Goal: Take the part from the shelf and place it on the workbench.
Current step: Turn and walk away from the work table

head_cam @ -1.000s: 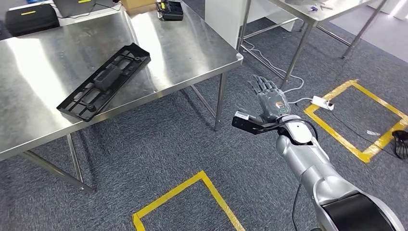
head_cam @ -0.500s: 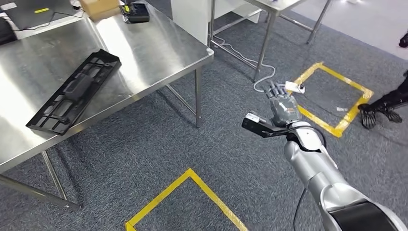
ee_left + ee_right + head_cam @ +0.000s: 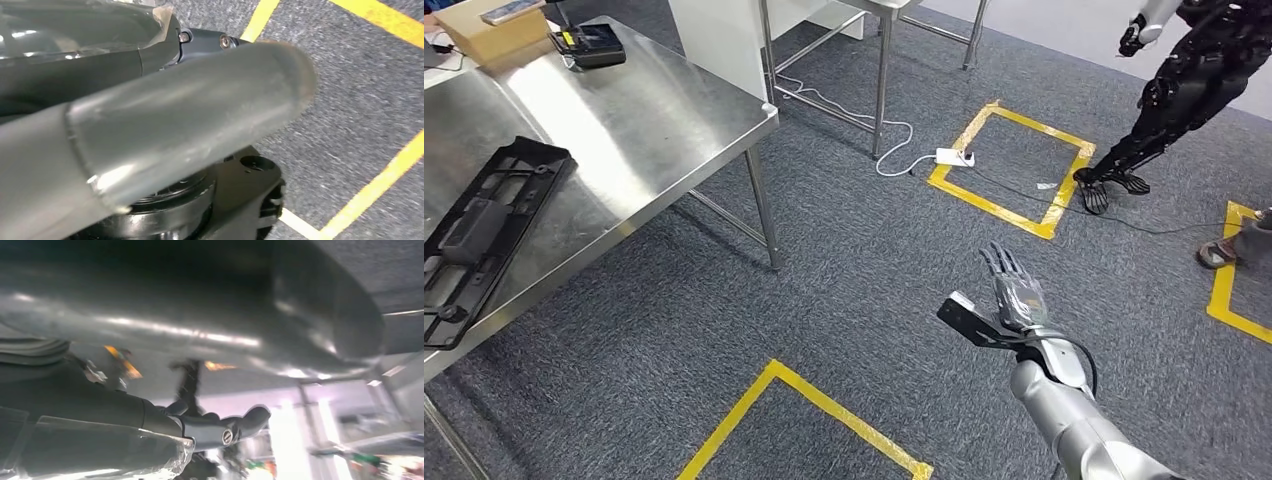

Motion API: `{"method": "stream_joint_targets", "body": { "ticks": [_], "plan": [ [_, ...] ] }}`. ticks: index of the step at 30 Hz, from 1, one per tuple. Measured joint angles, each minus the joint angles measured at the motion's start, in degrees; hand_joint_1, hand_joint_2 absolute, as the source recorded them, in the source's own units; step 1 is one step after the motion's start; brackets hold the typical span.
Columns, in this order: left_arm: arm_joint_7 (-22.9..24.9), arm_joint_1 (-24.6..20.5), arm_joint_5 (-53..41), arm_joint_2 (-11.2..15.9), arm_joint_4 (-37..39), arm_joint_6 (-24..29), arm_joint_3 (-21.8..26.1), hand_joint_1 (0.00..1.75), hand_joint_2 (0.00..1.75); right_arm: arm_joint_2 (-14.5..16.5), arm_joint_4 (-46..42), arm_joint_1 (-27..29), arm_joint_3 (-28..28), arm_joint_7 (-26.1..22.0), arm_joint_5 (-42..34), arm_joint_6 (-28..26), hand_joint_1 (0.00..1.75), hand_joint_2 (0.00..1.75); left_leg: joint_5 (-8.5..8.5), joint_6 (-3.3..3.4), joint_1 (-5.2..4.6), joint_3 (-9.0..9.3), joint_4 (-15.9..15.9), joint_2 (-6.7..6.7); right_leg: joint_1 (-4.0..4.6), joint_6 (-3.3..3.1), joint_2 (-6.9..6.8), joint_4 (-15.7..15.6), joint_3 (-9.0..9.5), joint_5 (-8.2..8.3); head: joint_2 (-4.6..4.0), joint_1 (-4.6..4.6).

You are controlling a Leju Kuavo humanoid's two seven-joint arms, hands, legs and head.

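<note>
The part (image 3: pixel 482 240) is a long black plastic frame lying flat on the steel workbench (image 3: pixel 654 120) at the far left of the head view. My right hand (image 3: pixel 1014 298) is held up over the carpet, well to the right of the bench, fingers stretched and apart, holding nothing. The right wrist view shows its grey thumb (image 3: pixel 210 335) and dark fingers (image 3: pixel 225 427) with nothing in them. My left hand (image 3: pixel 180 120) hangs over the carpet, its thumb straight, with nothing in its grasp.
A cardboard box (image 3: pixel 486 30) and a black device (image 3: pixel 592 45) sit at the bench's far end. A white power strip (image 3: pixel 951 157) with its cable lies by a yellow tape square (image 3: pixel 1014 165). A black robot (image 3: pixel 1189 85) stands at the far right, a person's shoe (image 3: pixel 1221 254) beside it.
The whole picture has shifted: the camera has turned right, so the bench and part slid toward the left edge. My right hand sits lower in the picture, still empty.
</note>
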Motion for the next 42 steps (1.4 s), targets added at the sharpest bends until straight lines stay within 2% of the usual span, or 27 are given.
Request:
{"method": "stream_joint_targets", "body": {
  "ticks": [1,2,3,5,7,8,9,10,12,14,15,16,17,19,21,22,23,24,25,26,28,30,32,38,40,41,42],
  "plan": [
    [0.16,-0.07,0.13,-0.04,0.00,0.16,0.09,0.00,0.00,0.02,0.26,0.59,-0.55,0.12,-0.18,-0.03,0.00,0.00,0.20,0.45,-0.18,0.04,-0.09,0.75,0.04,0.48,0.52,-0.17,-0.29,0.19,0.00,0.05],
    [0.31,-0.16,0.27,-0.09,0.00,0.36,0.18,0.00,0.00,0.06,0.55,1.21,-1.03,0.30,-0.27,-0.04,0.00,0.00,0.46,0.94,-0.31,0.16,-0.41,1.42,0.00,0.79,-0.05,0.03,-0.63,0.15,0.00,0.04],
    [0.39,-0.24,0.39,-0.13,0.00,0.54,0.26,0.00,0.00,0.18,0.85,1.73,-1.42,0.59,-0.26,-0.04,0.00,0.00,0.74,1.45,-0.35,0.28,-0.76,2.12,0.03,0.89,-1.40,1.06,-1.33,-0.40,0.00,0.19],
    [0.51,-0.30,0.56,-0.17,0.00,0.82,0.45,0.00,0.00,0.73,1.57,2.58,-2.10,1.24,-0.19,-0.05,0.00,0.00,1.07,2.14,-0.49,0.41,-1.25,3.63,-0.11,0.65,-5.00,6.71,-4.24,-3.01,0.00,0.57],
    [0.59,-0.26,0.64,-0.19,0.00,0.96,0.60,0.00,0.00,1.36,2.37,3.76,-2.74,1.71,-0.34,-0.15,0.00,0.00,1.05,2.34,-0.69,0.35,-1.27,5.12,-0.27,0.66,-6.28,14.13,-7.79,-5.71,0.00,0.83],
    [0.60,-0.26,0.65,-0.19,0.00,1.01,0.63,0.00,0.00,1.60,2.72,4.64,-3.08,1.82,-0.51,-0.23,0.00,0.00,1.02,2.34,-0.74,0.33,-1.26,5.81,-0.39,0.93,-6.41,16.01,-8.56,-6.15,0.00,0.84],
    [0.60,-0.27,0.64,-0.21,0.00,1.05,0.65,0.00,0.00,1.78,3.03,5.53,-3.42,1.86,-0.74,-0.35,0.00,0.00,0.97,2.29,-0.75,0.31,-1.25,6.47,-0.53,1.37,-6.56,15.71,-8.18,-5.81,0.00,0.86],
    [0.58,-0.27,0.63,-0.24,0.00,1.10,0.68,0.00,0.00,1.96,3.31,6.33,-3.84,1.83,-1.01,-0.57,0.00,0.00,0.90,2.18,-0.75,0.35,-1.23,7.16,-0.74,1.89,-7.01,13.20,-6.64,-4.81,0.00,0.87],
    [0.42,-0.26,0.63,-0.35,0.00,1.22,0.76,0.00,0.00,2.44,3.75,7.36,-4.80,1.65,-1.68,-1.34,0.00,0.00,0.58,1.71,-0.93,0.54,-1.14,8.52,-0.82,2.64,-9.83,5.21,-1.89,-2.54,0.00,0.96],
    [0.08,-0.26,0.63,-0.44,0.00,1.34,0.90,0.00,0.00,3.04,4.13,8.22,-5.86,1.46,-2.43,-2.26,0.00,0.00,0.19,1.03,-1.28,0.87,-1.09,9.85,-0.27,2.19,-11.80,0.60,0.84,-1.56,0.00,0.83],
    [-0.11,-0.26,0.61,-0.48,0.01,1.38,0.96,0.00,0.00,3.26,4.35,8.86,-6.42,1.44,-2.79,-2.59,0.00,0.00,0.03,0.71,-1.37,1.08,-1.15,10.50,0.10,1.72,-11.60,0.15,1.03,-1.58,0.00,0.72],
    [-0.28,-0.26,0.59,-0.54,0.01,1.40,1.01,0.00,0.00,3.38,4.61,9.66,-7.03,1.45,-3.13,-2.83,0.00,0.00,-0.09,0.40,-1.30,1.35,-1.23,11.18,0.20,1.21,-10.72,0.08,1.03,-1.45,0.00,0.56],
    [-0.42,-0.27,0.56,-0.60,0.01,1.43,1.03,0.00,0.00,3.46,4.88,10.52,-7.63,1.49,-3.43,-3.01,0.00,0.00,-0.39,0.05,-1.07,1.51,-1.10,11.09,-0.09,0.76,-9.96,-0.01,1.09,-1.38,0.00,0.46],
    [-0.57,-0.24,0.52,-0.69,0.01,1.48,1.04,0.00,0.00,3.71,5.40,11.80,-8.62,1.74,-4.12,-3.11,0.00,0.00,-2.60,-0.43,-0.67,0.72,1.49,8.48,-0.57,-0.27,-8.48,-0.25,1.27,-1.16,0.00,0.24],
    [-0.63,-0.12,0.48,-0.69,0.02,1.55,1.06,0.00,0.00,4.27,5.98,12.58,-9.61,2.13,-5.04,-3.11,0.00,0.00,-6.74,-0.47,-0.54,-2.29,8.41,5.05,-0.52,-1.10,-6.96,-0.29,1.23,-1.07,0.00,-0.07],
    [-0.63,-0.06,0.44,-0.68,0.02,1.57,1.07,0.00,0.00,4.59,6.33,13.04,-10.18,2.40,-5.50,-3.07,0.00,0.00,-8.40,-0.41,-0.55,-4.07,12.12,4.33,-0.32,-1.37,-6.18,-0.28,1.20,-1.03,0.00,-0.15],
    [-0.63,-0.02,0.42,-0.68,0.02,1.59,1.07,0.00,0.00,4.88,6.70,13.65,-10.72,2.74,-5.96,-2.98,0.00,0.00,-9.07,-0.32,-0.55,-5.35,14.57,4.01,-0.17,-1.43,-5.32,-0.27,1.19,-1.01,0.00,-0.17],
    [-0.64,0.00,0.38,-0.67,0.02,1.59,1.08,0.00,0.00,5.11,7.06,14.32,-11.26,3.15,-6.44,-2.76,0.00,0.00,-8.57,-0.19,-0.54,-5.74,15.03,3.86,-0.07,-1.48,-4.47,-0.23,1.21,-0.99,0.00,-0.18],
    [-0.66,0.00,0.34,-0.67,0.02,1.59,1.08,0.00,0.00,5.30,7.42,14.99,-11.86,3.59,-6.93,-2.45,0.00,0.00,-7.00,-0.03,-0.53,-5.07,13.30,3.64,-0.02,-1.49,-3.62,-0.17,1.25,-0.98,0.00,-0.20],
    [-0.71,0.00,0.30,-0.67,0.02,1.59,1.08,0.00,0.00,5.48,7.74,15.60,-12.43,3.96,-7.43,-2.12,0.00,0.00,-4.80,0.17,-0.50,-3.52,9.85,2.98,-0.01,-1.48,-2.75,-0.08,1.28,-0.98,0.00,-0.22],
    [-0.79,0.01,0.19,-0.65,0.02,1.57,1.07,0.00,0.00,5.89,8.32,16.47,-13.57,4.83,-8.39,-1.41,0.00,0.00,-1.60,0.46,-0.35,-0.24,2.76,0.45,0.18,-1.31,-1.18,0.25,1.08,-0.98,0.00,-0.21],
    [-0.69,0.01,-0.05,-0.63,0.03,1.50,1.06,0.00,0.00,6.26,8.84,17.27,-14.71,6.04,-9.41,-0.44,0.00,0.00,-0.93,0.60,-0.47,0.96,0.06,-0.60,0.33,-0.78,0.08,0.36,0.60,-0.83,0.00,-0.20],
    [-0.51,0.00,-0.28,-0.63,0.04,1.45,1.06,0.00,0.00,6.39,9.14,17.90,-15.46,6.94,-10.11,0.45,0.00,0.00,-0.85,0.69,-0.78,1.01,0.00,0.18,0.26,-0.31,0.77,0.21,0.33,-0.63,0.00,-0.22],
    [-0.43,-0.01,-0.36,-0.63,0.04,1.44,1.06,0.00,0.00,6.40,9.22,18.11,-15.66,7.17,-10.28,0.75,0.00,0.00,-0.82,0.75,-0.88,1.04,-0.01,0.34,0.21,-0.16,0.96,0.15,0.31,-0.58,0.00,-0.21],
    [-0.16,-0.02,-0.59,-0.72,0.05,1.39,1.04,0.00,0.00,6.66,9.69,19.27,-16.72,8.05,-11.12,2.46,0.00,0.00,-0.31,1.53,-0.81,1.40,-0.80,1.60,0.43,0.03,-1.77,2.07,-0.83,-1.62,0.00,-0.05],
    [0.02,0.01,-0.92,-0.76,0.07,1.28,1.02,0.00,0.00,7.05,10.21,20.37,-18.02,8.83,-12.48,4.47,0.00,0.00,-0.10,1.95,-0.87,1.55,-1.20,3.07,0.42,0.17,-3.61,6.68,-3.17,-3.51,0.00,0.08],
    [0.29,0.03,-1.53,-0.80,0.12,1.04,0.86,0.00,0.00,7.56,10.92,22.19,-19.67,10.12,-13.41,6.97,0.00,0.00,-0.01,2.19,-0.92,1.80,-1.58,5.15,0.22,0.82,-6.27,7.56,-3.33,-4.17,0.00,0.24]
  ]
}}
